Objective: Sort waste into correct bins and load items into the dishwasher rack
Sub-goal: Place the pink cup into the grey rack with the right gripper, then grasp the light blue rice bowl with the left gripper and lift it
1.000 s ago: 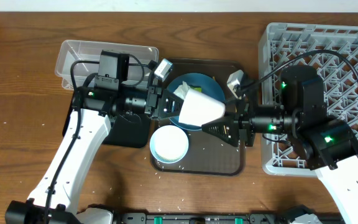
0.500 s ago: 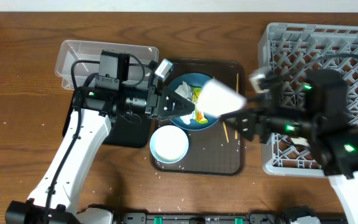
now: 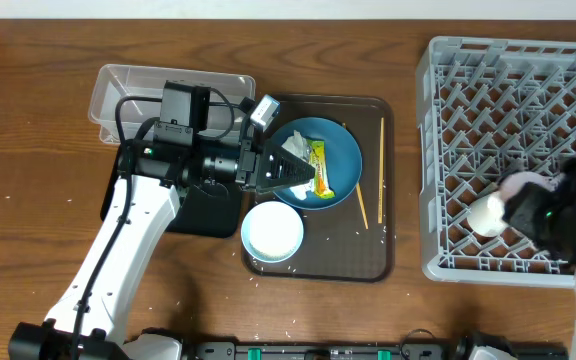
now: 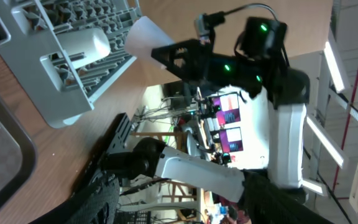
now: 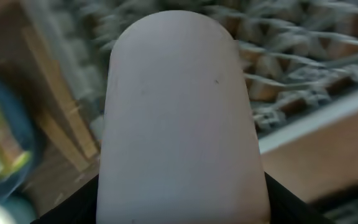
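My left gripper (image 3: 303, 172) (image 4: 185, 205) hovers open and empty over the blue plate (image 3: 340, 155). On that plate lie a crumpled white tissue (image 3: 293, 148) and a yellow-green wrapper (image 3: 319, 168). My right gripper (image 3: 513, 213) (image 5: 179, 214) is shut on a white cup (image 3: 486, 214) (image 5: 179, 118) (image 4: 143, 36), low over the front of the grey rack (image 3: 468, 90). Another white cup (image 4: 82, 46) lies inside the rack (image 4: 55, 93). A pale-blue bowl (image 3: 272, 230) and two chopsticks (image 3: 381, 165) rest on the brown tray (image 3: 368, 268).
A clear tub (image 3: 133, 85) stands at the back left. The black tray (image 3: 208, 215) lies in front of it, mostly under my left arm. Loose rice grains (image 3: 386, 232) dot the brown tray and the table's front edge.
My right arm has swung the white cup from above the plate over to the rack's front right. The left arm has stayed over the plate.
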`<state>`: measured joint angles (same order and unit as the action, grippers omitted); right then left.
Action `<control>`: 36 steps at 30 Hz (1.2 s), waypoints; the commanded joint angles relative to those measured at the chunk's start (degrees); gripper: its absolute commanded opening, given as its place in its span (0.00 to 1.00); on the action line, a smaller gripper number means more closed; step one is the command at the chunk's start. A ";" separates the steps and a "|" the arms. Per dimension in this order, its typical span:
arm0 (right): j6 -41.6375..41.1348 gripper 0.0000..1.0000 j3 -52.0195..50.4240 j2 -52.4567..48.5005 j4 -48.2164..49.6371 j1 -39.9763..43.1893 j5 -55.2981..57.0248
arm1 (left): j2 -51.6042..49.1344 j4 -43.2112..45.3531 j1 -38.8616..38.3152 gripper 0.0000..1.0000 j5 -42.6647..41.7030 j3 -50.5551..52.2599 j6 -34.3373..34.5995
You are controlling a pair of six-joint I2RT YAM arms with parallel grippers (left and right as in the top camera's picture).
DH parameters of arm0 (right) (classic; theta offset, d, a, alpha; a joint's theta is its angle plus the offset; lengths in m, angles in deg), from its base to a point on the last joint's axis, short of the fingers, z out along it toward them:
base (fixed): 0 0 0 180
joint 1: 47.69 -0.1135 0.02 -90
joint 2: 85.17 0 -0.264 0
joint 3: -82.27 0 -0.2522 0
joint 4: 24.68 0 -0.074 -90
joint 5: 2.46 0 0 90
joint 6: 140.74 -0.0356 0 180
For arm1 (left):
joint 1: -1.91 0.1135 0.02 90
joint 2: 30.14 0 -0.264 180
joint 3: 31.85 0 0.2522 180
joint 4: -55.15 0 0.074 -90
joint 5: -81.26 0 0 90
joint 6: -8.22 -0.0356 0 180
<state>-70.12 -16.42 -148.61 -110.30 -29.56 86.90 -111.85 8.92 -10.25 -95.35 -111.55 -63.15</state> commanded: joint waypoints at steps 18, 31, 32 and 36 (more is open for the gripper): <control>-1.16 0.82 0.61 -20.94 6.88 16.61 -4.28 | 0.11 0.24 -0.02 0.68 0.76 -0.31 -0.35; 9.70 0.92 3.87 -10.69 1.07 16.26 -26.05 | 0.17 -0.96 -0.09 0.66 9.97 -0.31 -0.59; 10.95 0.92 3.87 -8.96 0.81 15.67 -27.87 | 0.20 -2.45 -0.17 0.66 12.87 -0.31 -0.94; 14.34 0.91 3.87 -0.92 -0.28 12.02 -32.65 | 0.20 -11.80 -2.25 0.62 33.55 -0.31 -2.93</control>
<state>-60.30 -13.73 -153.57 -110.08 -15.39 60.84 -111.85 0.20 -10.89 -78.76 -111.57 -64.07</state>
